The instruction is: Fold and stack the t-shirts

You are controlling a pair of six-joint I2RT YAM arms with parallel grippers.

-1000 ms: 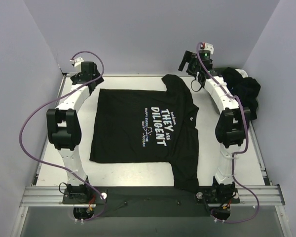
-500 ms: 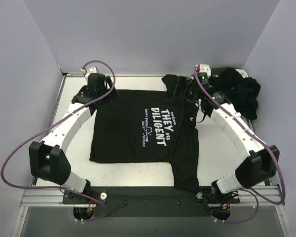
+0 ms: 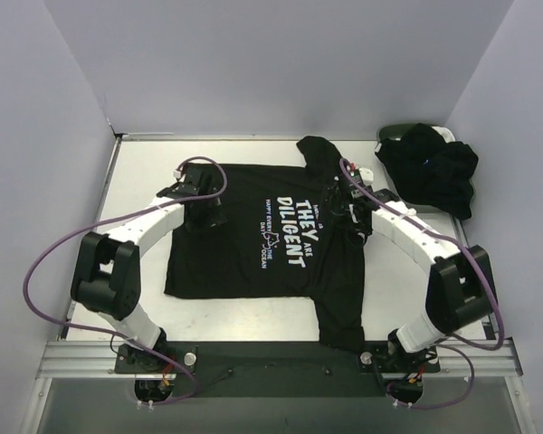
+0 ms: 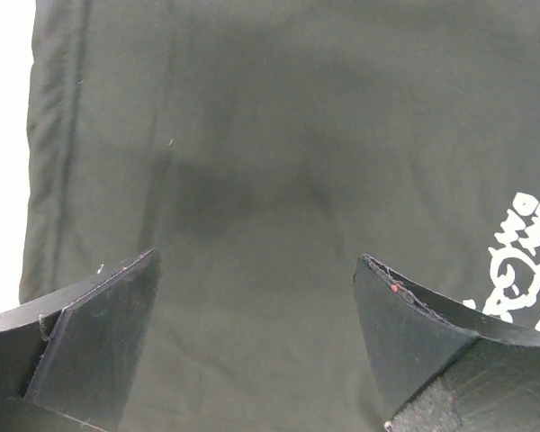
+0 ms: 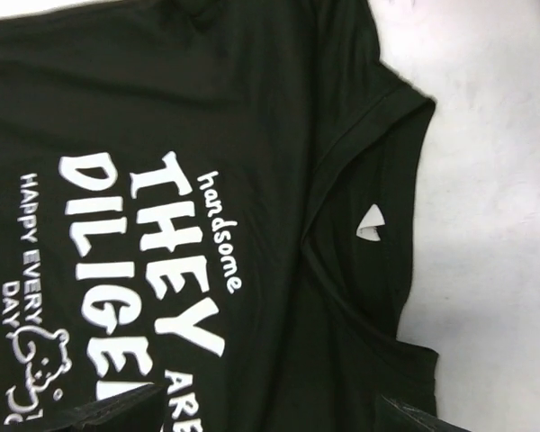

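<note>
The printed t-shirt (image 3: 253, 237) lies flat, hem at frame left, collar at right. The left gripper (image 3: 205, 208) hangs over the hem end and the right gripper (image 3: 342, 206) over the collar, both spread wide and empty.

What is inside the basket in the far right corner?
A heap of black cloth fills the basket and spills over it; only its far left rim shows. How many garments, and anything beneath them, is hidden.

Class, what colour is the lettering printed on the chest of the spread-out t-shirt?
White lettering on the black t-shirt; clearest in the right wrist view.
</note>
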